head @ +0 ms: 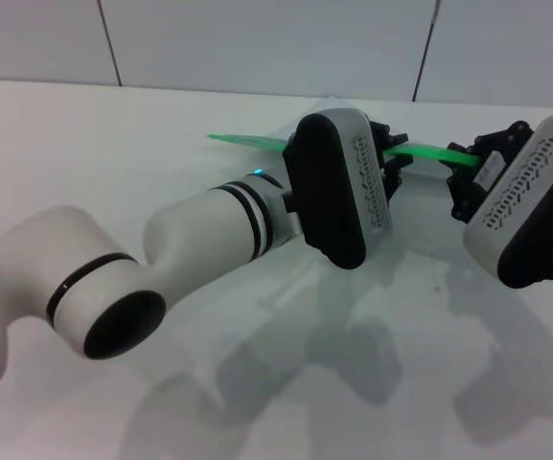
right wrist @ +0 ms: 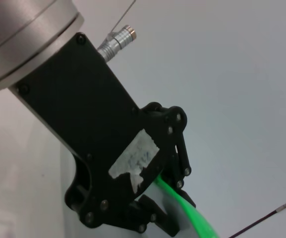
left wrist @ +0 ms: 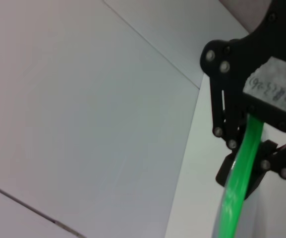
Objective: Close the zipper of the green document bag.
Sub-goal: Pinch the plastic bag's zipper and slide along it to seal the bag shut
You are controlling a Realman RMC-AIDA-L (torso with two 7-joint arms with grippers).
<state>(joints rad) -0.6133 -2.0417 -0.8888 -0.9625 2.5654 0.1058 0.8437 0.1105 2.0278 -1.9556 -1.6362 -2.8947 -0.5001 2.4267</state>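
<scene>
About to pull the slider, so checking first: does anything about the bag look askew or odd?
Yes. The bright green plastic zipper strip is lifted off the white table, held between the left end effector and right end effector, and it bows in the left wrist view. No damage shows.

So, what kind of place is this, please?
Probably a robot test bench in a lab: a plain white table against a bare white panelled wall, with only the green document bag and its zipper, where the left gripper and right gripper work.

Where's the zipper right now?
In the head view the zipper runs at the far side of the table, between the left gripper and right gripper.
</scene>
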